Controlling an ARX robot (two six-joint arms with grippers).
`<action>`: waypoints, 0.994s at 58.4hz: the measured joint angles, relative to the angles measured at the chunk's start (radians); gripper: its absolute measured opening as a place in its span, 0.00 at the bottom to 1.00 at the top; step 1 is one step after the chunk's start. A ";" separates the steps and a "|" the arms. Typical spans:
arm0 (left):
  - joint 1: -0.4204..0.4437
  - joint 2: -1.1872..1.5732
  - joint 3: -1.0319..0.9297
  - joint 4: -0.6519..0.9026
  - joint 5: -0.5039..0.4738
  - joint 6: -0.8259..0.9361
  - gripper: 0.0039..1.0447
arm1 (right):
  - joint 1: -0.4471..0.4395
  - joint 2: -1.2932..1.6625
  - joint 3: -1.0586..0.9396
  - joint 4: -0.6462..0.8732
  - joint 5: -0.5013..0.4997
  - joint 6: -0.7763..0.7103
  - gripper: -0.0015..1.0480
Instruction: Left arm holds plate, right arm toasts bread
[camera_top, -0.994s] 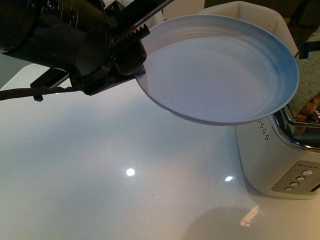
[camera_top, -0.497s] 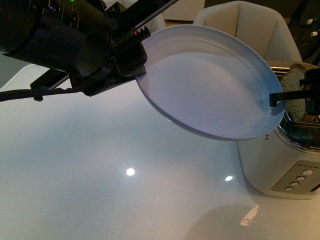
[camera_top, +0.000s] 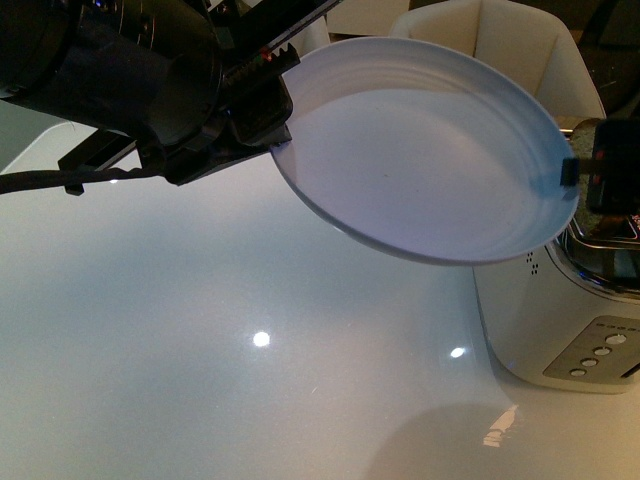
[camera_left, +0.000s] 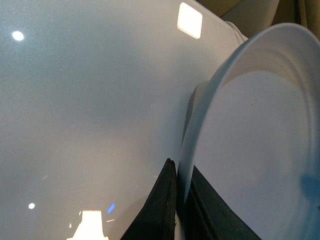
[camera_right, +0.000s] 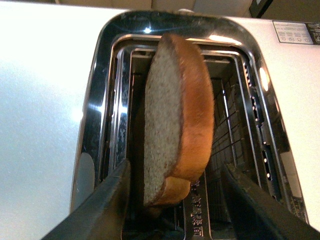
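Note:
My left gripper (camera_top: 272, 128) is shut on the near rim of the pale blue-grey plate (camera_top: 420, 150) and holds it tilted in the air above the white table. In the left wrist view the black fingers (camera_left: 165, 200) pinch the plate (camera_left: 255, 140) from both sides. The bread (camera_right: 175, 120) stands upright in a slot of the toaster (camera_right: 100, 100), its top sticking out. My right gripper (camera_right: 176, 167) is open, one finger on each side of the slice, with gaps to it. In the front view the right gripper (camera_top: 608, 165) hangs over the toaster (camera_top: 555, 310), beside the plate's right edge.
The white toaster has a chrome top and a row of buttons (camera_top: 598, 358) on its front. A pale chair (camera_top: 500, 35) stands behind the glossy white table (camera_top: 200, 330). The left arm's bulk (camera_top: 110, 70) fills the top left.
The right gripper has come into the front view above the toaster. The plate has tipped and shifted a little left, and the right gripper now hides most of the bread.

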 joint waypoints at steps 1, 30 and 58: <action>0.000 0.000 0.000 0.000 0.000 -0.002 0.03 | -0.002 -0.009 0.000 -0.002 -0.004 0.002 0.77; 0.000 0.000 0.000 0.000 0.000 -0.005 0.03 | -0.275 -0.737 -0.203 -0.308 -0.351 0.040 0.91; 0.001 0.000 0.000 0.000 0.000 -0.005 0.03 | -0.182 -1.010 -0.491 -0.062 -0.320 -0.105 0.15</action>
